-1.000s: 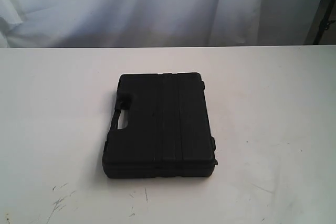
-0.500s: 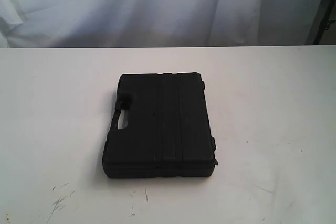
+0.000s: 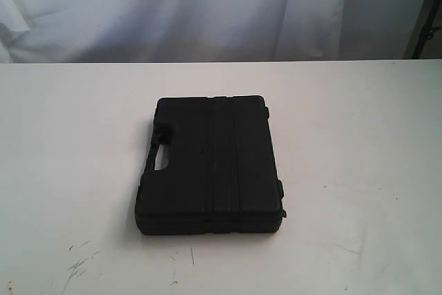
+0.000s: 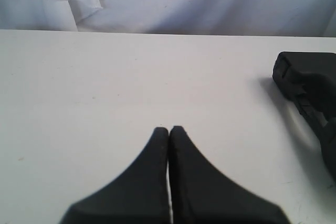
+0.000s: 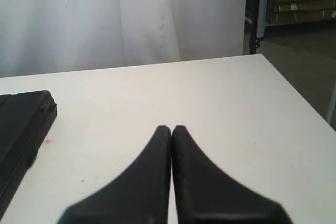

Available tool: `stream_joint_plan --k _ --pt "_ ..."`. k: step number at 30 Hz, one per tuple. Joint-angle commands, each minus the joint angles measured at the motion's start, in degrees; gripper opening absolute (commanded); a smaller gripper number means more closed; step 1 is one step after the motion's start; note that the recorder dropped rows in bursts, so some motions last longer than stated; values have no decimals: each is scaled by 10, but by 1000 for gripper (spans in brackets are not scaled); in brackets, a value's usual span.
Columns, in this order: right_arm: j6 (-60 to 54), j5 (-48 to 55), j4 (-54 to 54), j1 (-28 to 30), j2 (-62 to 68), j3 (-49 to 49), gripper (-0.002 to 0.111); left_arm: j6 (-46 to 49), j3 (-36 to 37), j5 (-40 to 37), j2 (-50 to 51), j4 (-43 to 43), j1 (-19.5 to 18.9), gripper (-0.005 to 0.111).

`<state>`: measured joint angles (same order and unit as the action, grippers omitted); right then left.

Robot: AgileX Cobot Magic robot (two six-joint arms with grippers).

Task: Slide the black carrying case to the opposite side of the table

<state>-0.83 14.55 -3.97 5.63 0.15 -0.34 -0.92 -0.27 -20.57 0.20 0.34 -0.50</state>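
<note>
Exterior view: the case (image 3: 210,164) lies flat near the middle of the table (image 3: 359,136), handle slot (image 3: 164,160) to the left. I find the left gripper (image 4: 168,129) and right gripper (image 5: 171,128) both apart from it, jaws pressed together. Risk: an off-centre push would spin the case rather than slide it; a high contact could ride over its top.

L claw (image 4: 168,129) & R claw (image 5: 171,128): matte blk, wedge-shaped.
</note>
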Motion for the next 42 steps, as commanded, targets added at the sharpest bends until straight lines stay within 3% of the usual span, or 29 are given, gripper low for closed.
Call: stream_joint_plan --k 1,8,42 --pt "1 4 1 3 -1 3 0 -4 3 8 -2 2 -1 0" --pt "-18 48 1 3 -1 3 0 -4 3 8 -2 2 -1 0" --pt "-18 53 1 3 -1 3 0 -4 3 8 -2 2 -1 0"
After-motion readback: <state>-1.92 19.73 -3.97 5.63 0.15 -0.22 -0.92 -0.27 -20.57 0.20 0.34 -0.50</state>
